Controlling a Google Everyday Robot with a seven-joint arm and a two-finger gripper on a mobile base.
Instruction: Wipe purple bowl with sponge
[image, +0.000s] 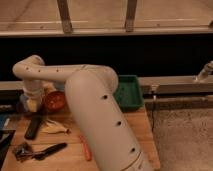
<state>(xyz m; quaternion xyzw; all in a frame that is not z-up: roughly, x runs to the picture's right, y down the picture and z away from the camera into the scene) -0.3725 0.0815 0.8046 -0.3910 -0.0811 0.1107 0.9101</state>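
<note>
My gripper hangs from the white arm at the far left of the wooden table. It points down and holds the pale yellow sponge at its tip. The sponge sits over the dark purple bowl. Only the bowl's left edge shows beside the gripper; the rest is hidden behind it. The red-orange bowl stands just to the right of the gripper.
A green rectangular tray sits at the table's back right, partly behind my arm. A flat pale yellow item, a black bar, a black-handled tool and an orange stick lie on the table in front.
</note>
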